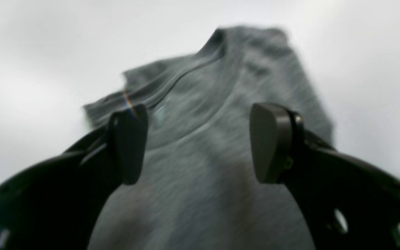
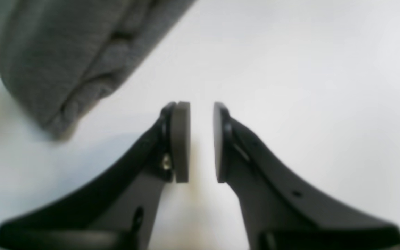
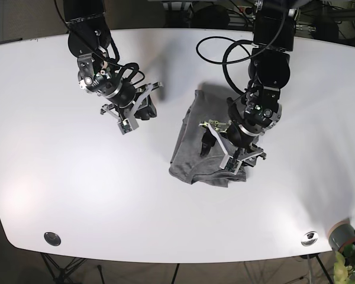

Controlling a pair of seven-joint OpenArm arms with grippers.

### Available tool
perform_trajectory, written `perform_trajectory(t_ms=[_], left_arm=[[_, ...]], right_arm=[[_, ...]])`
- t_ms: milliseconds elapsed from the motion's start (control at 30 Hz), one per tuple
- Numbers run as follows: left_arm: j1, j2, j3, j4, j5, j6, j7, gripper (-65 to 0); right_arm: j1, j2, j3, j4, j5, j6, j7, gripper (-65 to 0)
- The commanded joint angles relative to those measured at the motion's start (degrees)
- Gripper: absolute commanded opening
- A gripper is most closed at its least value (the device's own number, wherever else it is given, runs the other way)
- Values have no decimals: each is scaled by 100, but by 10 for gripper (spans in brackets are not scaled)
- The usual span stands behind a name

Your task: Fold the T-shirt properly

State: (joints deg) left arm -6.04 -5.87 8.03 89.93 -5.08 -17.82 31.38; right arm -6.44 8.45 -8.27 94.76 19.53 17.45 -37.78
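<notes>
The grey T-shirt lies partly folded and bunched in the middle of the white table. My left gripper hovers low over its right part. In the left wrist view the left gripper is wide open and empty, and the shirt's collar area lies between and beyond the fingers. My right gripper is over bare table, left of the shirt and apart from it. In the right wrist view the right gripper is empty, its pads only a narrow gap apart, with a shirt edge at the upper left.
Black cables loop from the left arm's base over the table's far side. Two round fittings sit near the front edge. A plant pot stands off the table's front right corner.
</notes>
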Motion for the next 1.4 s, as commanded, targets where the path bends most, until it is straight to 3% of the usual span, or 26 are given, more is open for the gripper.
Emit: perform_trajectory(t_ms=[0, 200, 367, 533, 633, 900, 1133, 1367], left_arm=[[-68, 20, 195, -180, -24, -7, -320, -222], [-59, 46, 493, -1147, 776, 187, -803, -222], [-51, -103, 485, -1964, 829, 187, -927, -222], [64, -851, 326, -2079, 530, 134, -918, -221], [178, -1431, 203, -2105, 302, -165, -918, -221], [327, -2793, 19, -2905, 249, -552, -979, -222], [486, -3840, -526, -4092, 284, -930, -1902, -222], [310, -4508, -561, -4848, 275, -1097, -2157, -222]], right_arm=[[77, -14, -12, 111, 82, 53, 143, -549], [41, -14, 251, 243, 82, 44, 152, -549], [-55, -40, 621, 533, 91, 53, 143, -549], [-55, -32, 621, 656, 91, 53, 134, -549], [-64, -32, 621, 717, 91, 53, 134, -549], [-187, -32, 621, 893, 91, 53, 134, -549], [-451, -14, 621, 1210, 82, 53, 143, -549], [-785, 4, 621, 1596, 30, 53, 143, -549]])
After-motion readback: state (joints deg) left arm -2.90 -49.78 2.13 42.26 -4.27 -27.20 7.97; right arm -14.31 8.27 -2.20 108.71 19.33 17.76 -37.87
